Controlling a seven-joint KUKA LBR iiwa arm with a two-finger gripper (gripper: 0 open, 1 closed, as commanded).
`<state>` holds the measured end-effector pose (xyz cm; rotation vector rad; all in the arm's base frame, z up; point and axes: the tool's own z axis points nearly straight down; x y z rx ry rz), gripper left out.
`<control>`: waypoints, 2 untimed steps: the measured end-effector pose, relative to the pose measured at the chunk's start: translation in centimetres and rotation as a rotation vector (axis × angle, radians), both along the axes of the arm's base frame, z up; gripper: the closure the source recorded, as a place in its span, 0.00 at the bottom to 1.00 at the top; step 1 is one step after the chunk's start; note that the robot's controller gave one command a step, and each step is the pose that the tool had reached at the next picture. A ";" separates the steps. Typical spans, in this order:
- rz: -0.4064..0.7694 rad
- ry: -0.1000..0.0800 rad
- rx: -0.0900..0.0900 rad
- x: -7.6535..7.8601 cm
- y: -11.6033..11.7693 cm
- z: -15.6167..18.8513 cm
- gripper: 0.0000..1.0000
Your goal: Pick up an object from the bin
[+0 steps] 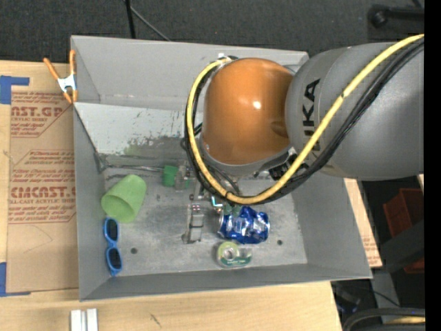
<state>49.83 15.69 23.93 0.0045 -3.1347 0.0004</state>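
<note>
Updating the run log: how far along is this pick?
Done: the end effector is low in the bin, mid-floor. In hand: nothing visibly held; it sits just left of the blue crumpled wrapper. Left: grasp and lift. The green cup and blue sunglasses lie apart at the left.

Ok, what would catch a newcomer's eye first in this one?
The arm's big orange cover dominates, reaching over the middle of the bin from the right. Below it in the view, a crumpled blue wrapper lies near the bin's lower wall, with the gripper just left of it. At the left lie a green cup on its side and, in the lower-left corner, blue sunglasses.
</note>
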 end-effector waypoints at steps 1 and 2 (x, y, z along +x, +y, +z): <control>0.096 -0.031 0.010 7.3 8.2 -15.1 0.00; 0.471 -0.013 0.005 3.1 9.3 -13.1 0.00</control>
